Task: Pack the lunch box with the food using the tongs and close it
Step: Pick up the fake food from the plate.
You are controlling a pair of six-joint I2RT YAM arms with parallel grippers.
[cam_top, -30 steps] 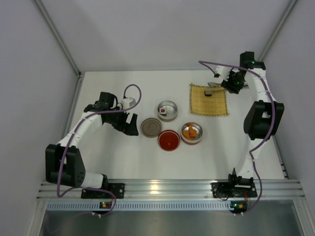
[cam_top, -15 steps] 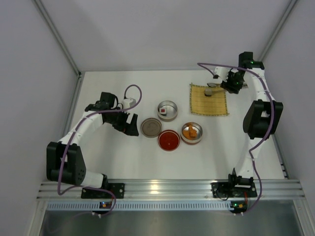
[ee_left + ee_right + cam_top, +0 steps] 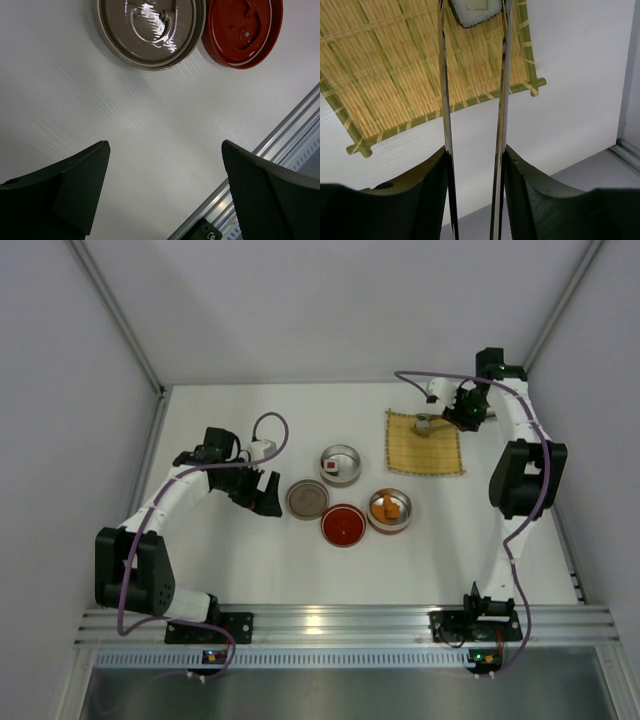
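while the lunch box stands in separate parts, the task reads as past its midpoint. the table (image 3: 250, 570) carries two open steel tiers. the far tier (image 3: 351, 453) holds the packed roll (image 3: 330, 468). the near tier (image 3: 403, 521) holds the orange-brown fried pieces (image 3: 384, 507); their count is too small to confirm. the grey lid (image 3: 150, 30) and the red lid (image 3: 242, 27) lie flat side by side, rims just touching, both off the tiers. remaining work, by my judgement: transfer the last roll, stack the tiers, fit the lids.

my right gripper (image 3: 475, 165) is clamped on the tongs (image 3: 443, 110) and squeezes both arms to a narrow gap. the arms reach out over the yellow mat (image 3: 395, 60). the last roll (image 3: 472, 12) sits on the mat between the two arms, near the tips. whether the tips already pinch it cannot be confirmed, because the contact lies at the frame edge.

my left gripper (image 3: 165, 150) stands fully wide and holds nothing. it hovers over bare table just beside the grey lid, well apart from the mat.

obstructions: nothing lies between the mat and the far tier in the top view. the near tier and the red lid sit close to that path, so the carry should, in my judgement, pass above their rims. the left arm is on the other side of the tiers and does not cross the route.
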